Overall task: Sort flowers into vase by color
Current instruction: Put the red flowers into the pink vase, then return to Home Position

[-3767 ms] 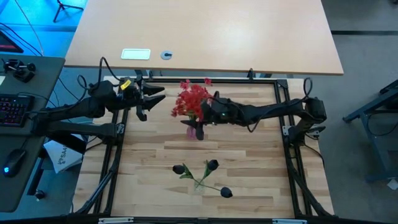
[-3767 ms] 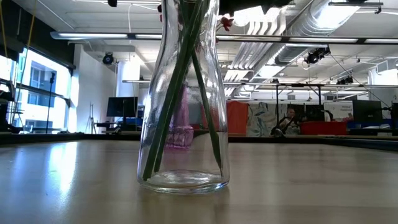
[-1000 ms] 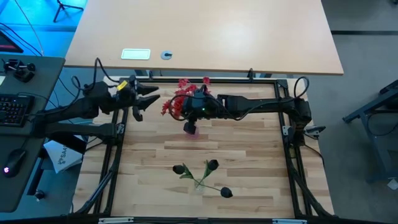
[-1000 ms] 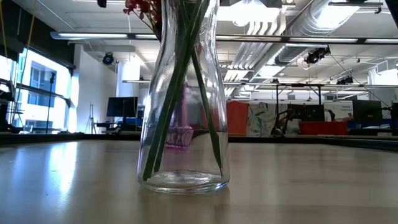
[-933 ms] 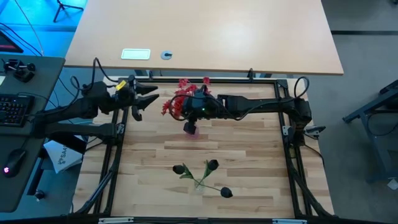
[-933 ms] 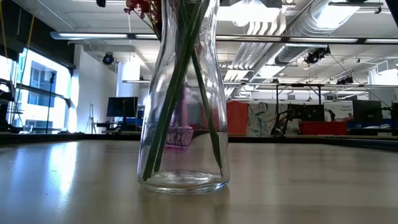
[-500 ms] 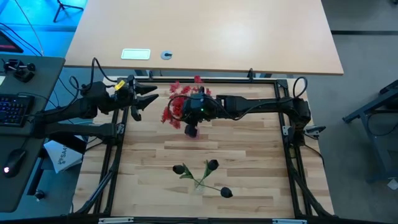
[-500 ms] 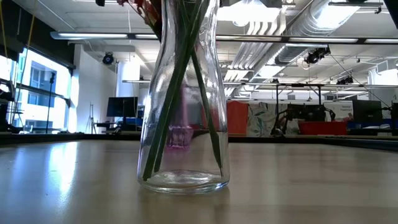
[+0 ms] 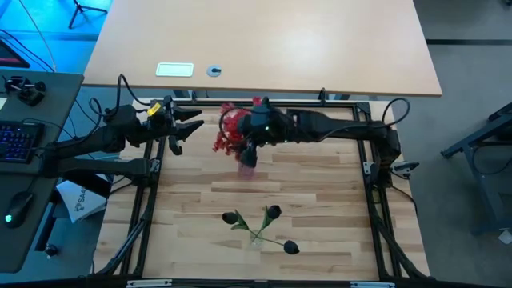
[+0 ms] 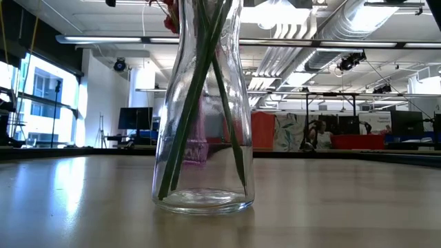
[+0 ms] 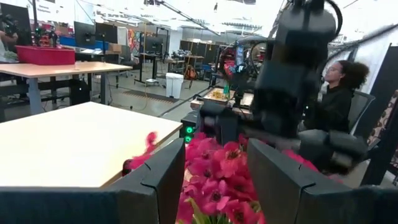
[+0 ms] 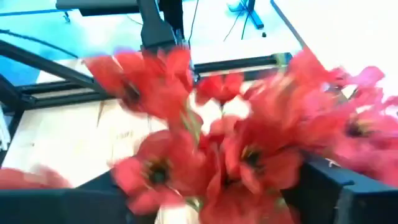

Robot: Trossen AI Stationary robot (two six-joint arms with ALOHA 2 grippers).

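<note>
Right claw (image 9: 258, 128) right over the red flowers (image 9: 230, 136), fingers spread apart, with red blooms (image 12: 236, 155) between and in front of them; cannot tell if they touch. Under that claw, a pink-purple vase (image 10: 202, 110) standing up on the wooden desk (image 9: 320, 208). Left claw (image 9: 188, 128) just beside the red bunch, on the far side from the right claw, fingers spread and holding nothing, pointing at the blooms. Well away from both claws, near the front of the desk, three dark flowers (image 9: 260, 224) standing in a clear glass vase, stems crossing. Behind the desk, a seated person (image 11: 336, 93).
</note>
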